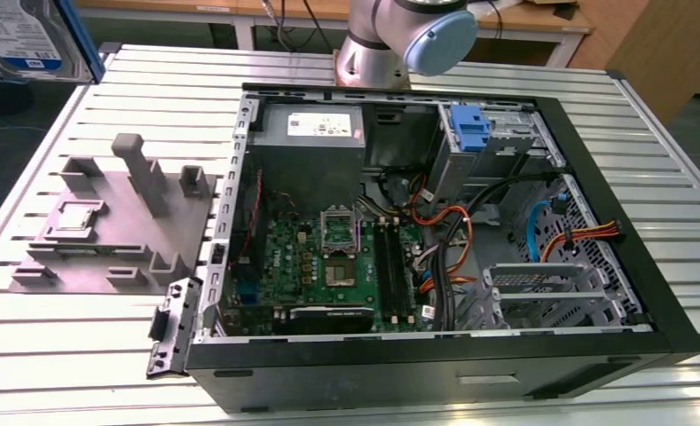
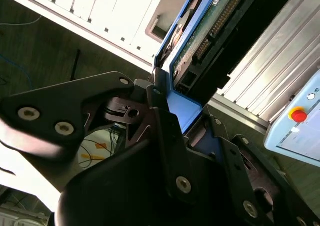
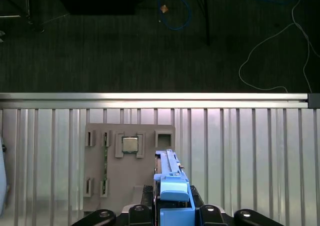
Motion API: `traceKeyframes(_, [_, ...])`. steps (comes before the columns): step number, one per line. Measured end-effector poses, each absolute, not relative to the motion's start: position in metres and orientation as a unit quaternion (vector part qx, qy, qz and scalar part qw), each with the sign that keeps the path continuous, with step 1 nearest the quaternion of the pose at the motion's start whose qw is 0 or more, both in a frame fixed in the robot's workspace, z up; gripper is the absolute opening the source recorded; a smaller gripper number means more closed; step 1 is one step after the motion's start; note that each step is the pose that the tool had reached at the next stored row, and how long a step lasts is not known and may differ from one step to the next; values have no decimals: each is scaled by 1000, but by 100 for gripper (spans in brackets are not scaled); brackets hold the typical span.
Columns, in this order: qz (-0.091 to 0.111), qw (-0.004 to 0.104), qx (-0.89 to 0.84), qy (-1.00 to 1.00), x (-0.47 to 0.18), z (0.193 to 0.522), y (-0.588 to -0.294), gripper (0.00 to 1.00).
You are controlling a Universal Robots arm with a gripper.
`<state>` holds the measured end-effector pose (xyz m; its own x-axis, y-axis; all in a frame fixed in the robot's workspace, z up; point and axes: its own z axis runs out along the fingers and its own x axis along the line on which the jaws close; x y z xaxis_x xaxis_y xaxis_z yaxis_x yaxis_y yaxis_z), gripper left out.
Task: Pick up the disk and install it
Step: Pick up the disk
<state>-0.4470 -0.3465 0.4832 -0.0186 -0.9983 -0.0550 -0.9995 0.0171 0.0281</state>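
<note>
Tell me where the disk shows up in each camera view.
Exterior view: disk aloft in the upper left corner.
Second wrist view: circuit-board side facing us, clamped in the gripper.
First wrist view: edge-on, over the grey fixture plate.
Shared landmark: the grey fixture plate, exterior and first wrist views.

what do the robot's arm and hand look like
The arm is a smooth silver-grey tube with a rounded pale blue joint cap. The hand is matte black, built from flat, angular linkage plates joined by round silver screws. In the first wrist view its black links show the same silver screw heads.
</note>
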Motion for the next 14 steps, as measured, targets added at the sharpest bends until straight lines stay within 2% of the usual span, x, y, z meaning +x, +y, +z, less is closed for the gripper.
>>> traceKeyframes(14, [29, 10, -700, 713, -447, 483, -363, 37])
